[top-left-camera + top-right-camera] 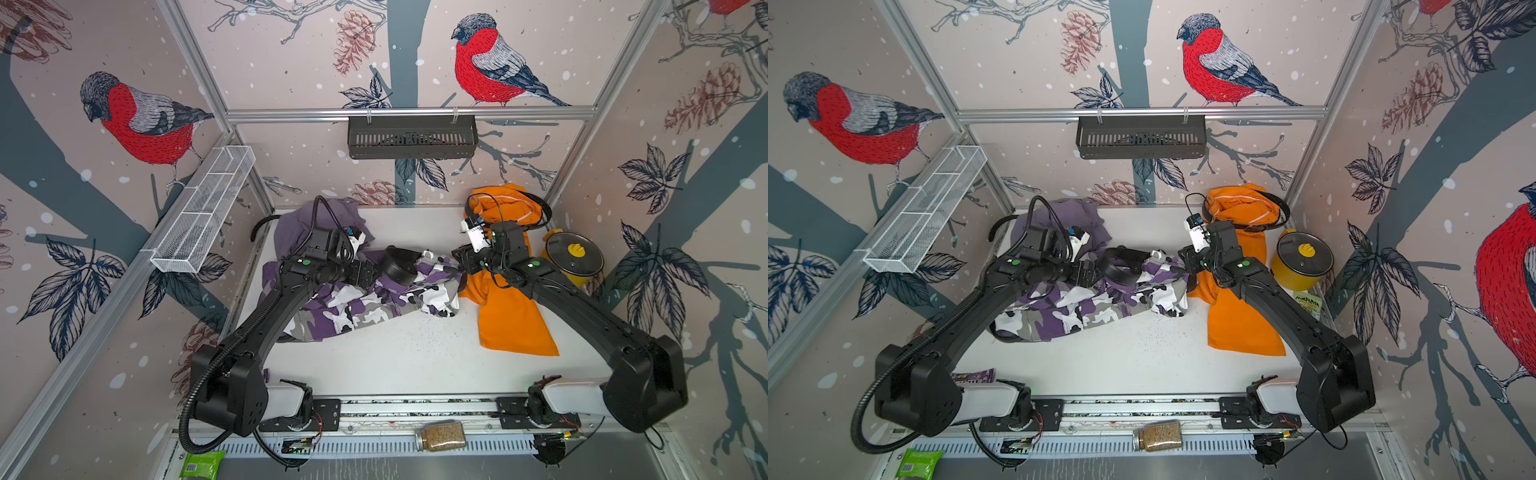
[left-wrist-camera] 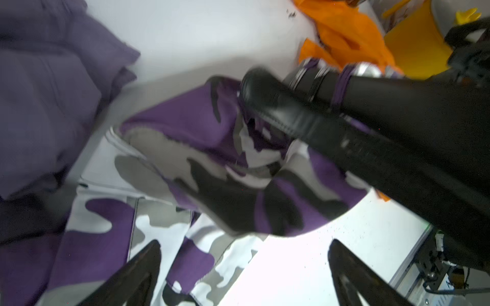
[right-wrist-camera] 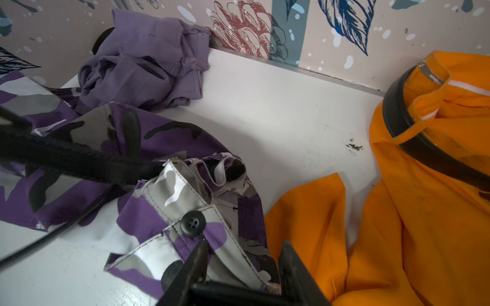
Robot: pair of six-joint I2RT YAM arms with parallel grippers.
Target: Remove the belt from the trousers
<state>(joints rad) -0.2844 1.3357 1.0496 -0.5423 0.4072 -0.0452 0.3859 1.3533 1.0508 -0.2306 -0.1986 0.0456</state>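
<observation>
We saw the camouflage trousers point(image 1: 353, 303) lying mid-frame in both top views, with their black belt point(image 1: 400, 266) arched up in a loop at the waist end. The left gripper point(image 2: 244, 243) stood spread wide and empty just left of that loop, not touching it. The right gripper point(image 3: 244, 251) pinched the camouflage waistband beside the button point(image 3: 193, 223), right of the loop. The orange trousers point(image 1: 511, 316) lay at the right, the lilac trousers point(image 1: 299, 228) at the upper left
</observation>
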